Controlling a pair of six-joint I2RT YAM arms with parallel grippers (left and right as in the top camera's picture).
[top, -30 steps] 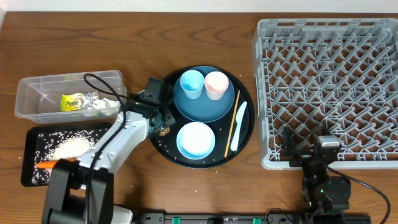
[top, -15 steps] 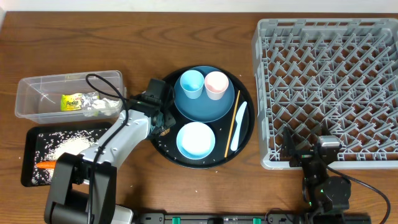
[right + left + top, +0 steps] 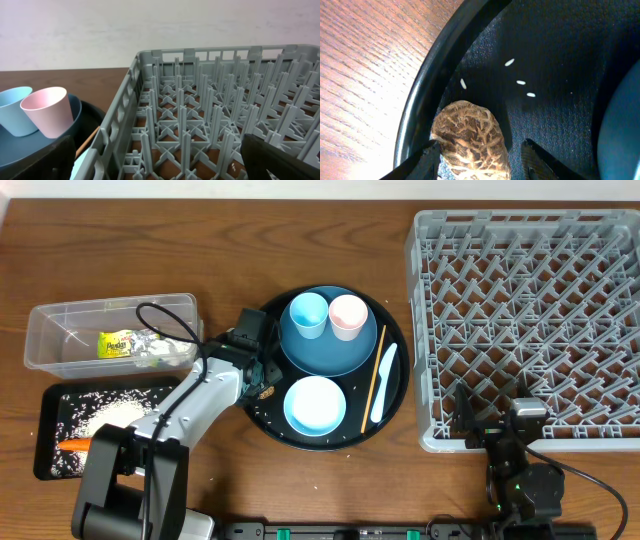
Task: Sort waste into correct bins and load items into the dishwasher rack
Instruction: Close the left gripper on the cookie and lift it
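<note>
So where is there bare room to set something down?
Bare table lies beyond the clear tub and round black tray, and the dishwasher rack holds nothing. Crowded: the tray, and its left edge where the left gripper straddles the biscuit.

Logged a slight shift of the left arm [image 3: 190, 405] over the past second, with the base end swung a touch right, away from the shallow black tray [image 3: 50, 405]. Noted a hair's advance of the left gripper [image 3: 258, 378] over the rim of the round black tray [image 3: 300, 442], toward the small brown biscuit [image 3: 470, 135]. Possibly a small sag of the cable loop [image 3: 150, 315] above the clear tub [image 3: 60, 320]; too fine to confirm. Caught nearly all of it in the first half-second.
</note>
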